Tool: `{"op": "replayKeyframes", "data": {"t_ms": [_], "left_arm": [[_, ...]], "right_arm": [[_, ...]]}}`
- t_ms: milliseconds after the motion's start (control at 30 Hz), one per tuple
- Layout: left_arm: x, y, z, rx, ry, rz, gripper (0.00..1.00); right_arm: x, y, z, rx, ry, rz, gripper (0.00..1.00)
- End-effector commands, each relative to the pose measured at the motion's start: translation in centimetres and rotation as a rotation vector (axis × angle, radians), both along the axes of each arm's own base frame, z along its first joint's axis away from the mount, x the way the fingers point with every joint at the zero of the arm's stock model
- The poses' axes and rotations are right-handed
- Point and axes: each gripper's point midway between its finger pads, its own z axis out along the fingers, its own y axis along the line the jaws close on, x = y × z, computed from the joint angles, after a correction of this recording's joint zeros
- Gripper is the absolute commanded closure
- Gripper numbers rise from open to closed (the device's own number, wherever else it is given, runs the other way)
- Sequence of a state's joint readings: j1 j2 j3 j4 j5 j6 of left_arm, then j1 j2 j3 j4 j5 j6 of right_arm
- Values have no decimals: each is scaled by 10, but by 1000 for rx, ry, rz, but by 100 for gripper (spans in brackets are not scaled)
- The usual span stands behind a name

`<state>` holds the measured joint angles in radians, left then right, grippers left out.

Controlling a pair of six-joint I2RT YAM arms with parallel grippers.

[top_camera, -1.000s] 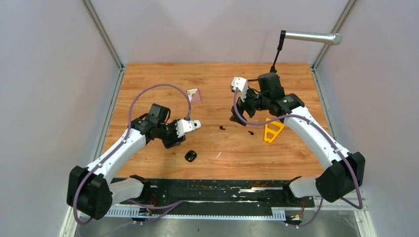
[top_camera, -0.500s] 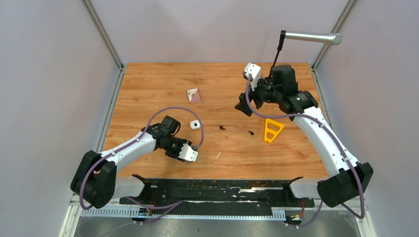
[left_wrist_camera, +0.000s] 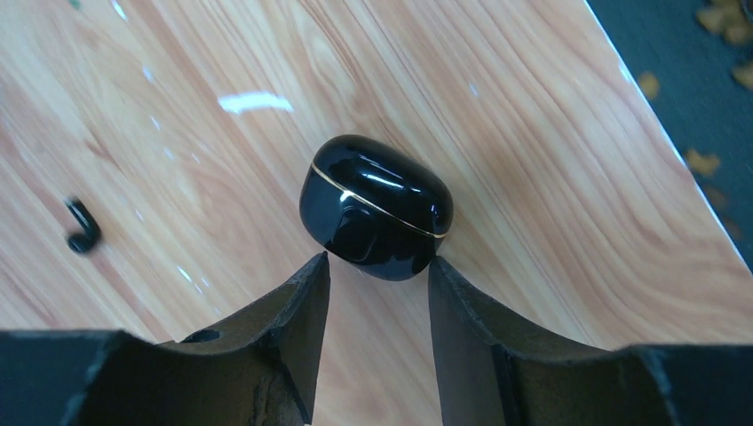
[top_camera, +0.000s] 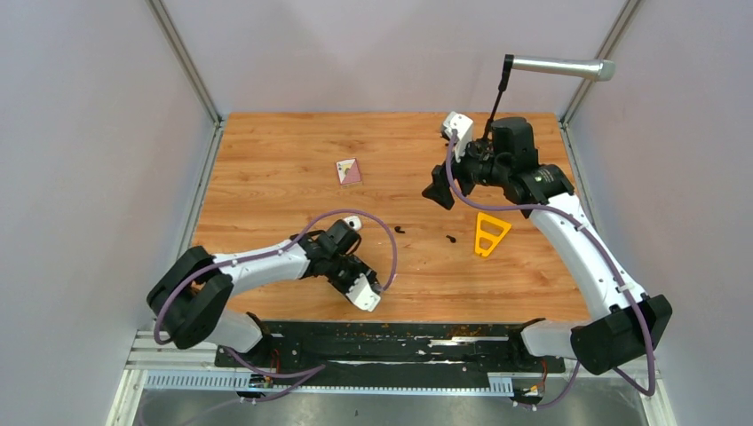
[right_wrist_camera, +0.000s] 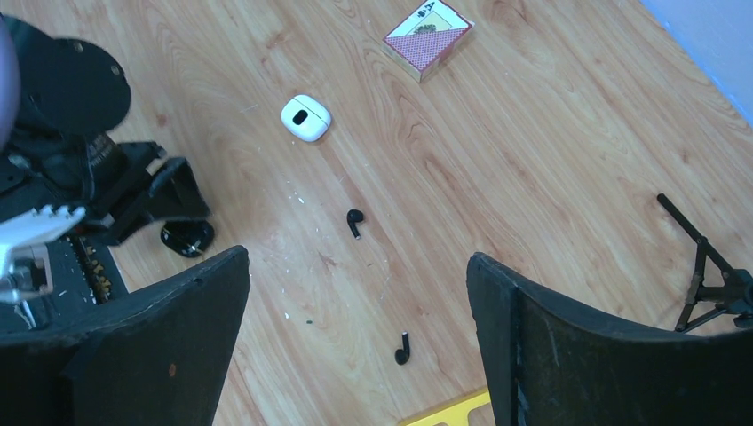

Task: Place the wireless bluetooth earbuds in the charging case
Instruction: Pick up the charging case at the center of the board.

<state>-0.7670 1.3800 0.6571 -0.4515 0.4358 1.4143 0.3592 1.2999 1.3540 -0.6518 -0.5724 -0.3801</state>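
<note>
Now the left tool (left_wrist_camera: 377, 266), jaws half-narrowed, fronts the black case (left_wrist_camera: 377, 206) mid-frame, seemingly ungripped; next: push it on to the right. The right tool (right_wrist_camera: 357, 266) hangs wide, empty.

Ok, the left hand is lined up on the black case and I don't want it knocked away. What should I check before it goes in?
1. Black case lies just ahead of the left hand, in line with its gap: ok.
2. Gap wide enough: the open hand looks narrower than the case: not ok.
3. Hand already touching the case: cannot tell.
4. Case lid open for loading: it is shut: not ok.
5. Black earbuds lie loose, away from both hands: ok.
6. Right hand open, empty and raised out of the way: ok.
</note>
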Motion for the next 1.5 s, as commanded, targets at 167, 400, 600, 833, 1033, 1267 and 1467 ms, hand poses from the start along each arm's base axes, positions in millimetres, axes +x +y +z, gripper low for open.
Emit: {"op": "replayKeyframes", "data": {"t_ms": [167, 400, 600, 833, 1033, 1267, 1467], "left_arm": [[14, -93, 22, -75, 190, 218, 47], [25, -71, 80, -250, 195, 403, 46], [48, -8, 123, -399, 67, 682, 41], [78, 57, 151, -602, 162, 1175, 40], [102, 115, 162, -771, 161, 1467, 39], [93, 120, 160, -811, 198, 1478, 40], [94, 125, 161, -831, 214, 1500, 40]], "right_arm": [[-10, -3, 0, 45, 38, -3, 8], [-25, -11, -42, -63, 49, 117, 14], [-53, -6, -116, -281, -80, 502, 26], [-85, 29, -178, -433, -41, 821, 30], [-105, 57, -209, -506, -80, 1048, 29], [-110, 62, -236, -573, -26, 1052, 1], [-88, 69, -256, -628, -46, 877, 1]]}}
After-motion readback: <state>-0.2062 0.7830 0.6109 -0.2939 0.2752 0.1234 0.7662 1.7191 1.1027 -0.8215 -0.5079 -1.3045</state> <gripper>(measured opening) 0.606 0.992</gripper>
